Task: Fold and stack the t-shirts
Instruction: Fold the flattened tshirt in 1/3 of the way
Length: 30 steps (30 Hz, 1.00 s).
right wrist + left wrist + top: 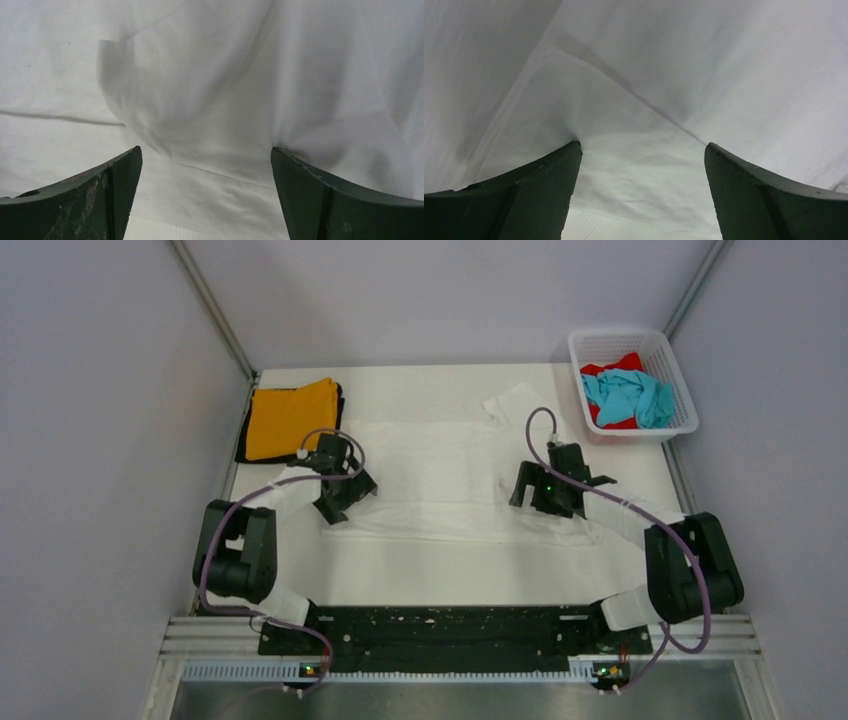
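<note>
1. Where it lies spread flat mid-counter (440,575), the white t-shirt (440,475) has both arms down on it.
2. The left jaws stand wide at its left end, and the right jaws stand wide at its right.
3. The orange t-shirt (290,415) lies folded atop the black t-shirt (243,447) at the far-left corner.
4. The teal t-shirt (630,395) and red t-shirt (605,370) lie crumpled in the basket (615,335).

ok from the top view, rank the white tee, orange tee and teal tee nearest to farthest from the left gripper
From the left gripper:
1. white tee, spread mid-table, directly under it.
2. orange tee, folded just beyond it at the far left corner.
3. teal tee, in the basket at the far right.
</note>
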Available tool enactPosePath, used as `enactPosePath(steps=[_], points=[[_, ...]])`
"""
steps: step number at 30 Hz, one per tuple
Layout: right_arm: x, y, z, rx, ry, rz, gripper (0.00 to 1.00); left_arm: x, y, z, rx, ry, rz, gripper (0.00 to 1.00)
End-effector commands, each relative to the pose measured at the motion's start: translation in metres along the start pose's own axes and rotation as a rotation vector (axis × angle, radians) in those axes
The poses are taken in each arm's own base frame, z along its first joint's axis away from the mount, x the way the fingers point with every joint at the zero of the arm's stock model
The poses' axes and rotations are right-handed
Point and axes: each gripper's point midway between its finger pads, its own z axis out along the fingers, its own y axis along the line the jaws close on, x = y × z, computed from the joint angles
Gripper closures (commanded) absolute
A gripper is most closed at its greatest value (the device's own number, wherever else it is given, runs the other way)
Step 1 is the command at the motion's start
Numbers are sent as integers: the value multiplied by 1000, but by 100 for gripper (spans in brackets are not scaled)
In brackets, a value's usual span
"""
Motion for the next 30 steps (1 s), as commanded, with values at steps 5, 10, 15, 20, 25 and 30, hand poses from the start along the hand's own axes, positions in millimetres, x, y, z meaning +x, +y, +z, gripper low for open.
enactPosePath(steps=[5, 10, 15, 20, 25, 30], points=[[93, -27, -34, 107, 210, 106, 2, 84, 79, -19, -178, 145, -91, 1], [91, -29, -41, 109, 181, 96, 2, 96, 86, -31, -188, 152, -104, 1], [92, -24, -48, 85, 169, 127, 1, 108, 108, -38, -249, 159, -145, 1], [85, -21, -52, 76, 135, 125, 1, 106, 102, -40, -198, 136, -171, 1], [63, -14, -54, 67, 83, 92, 1, 93, 86, -48, -153, 106, -163, 1], [6, 4, -68, 46, -74, 44, 1, 72, 64, -61, -102, 47, -139, 1]])
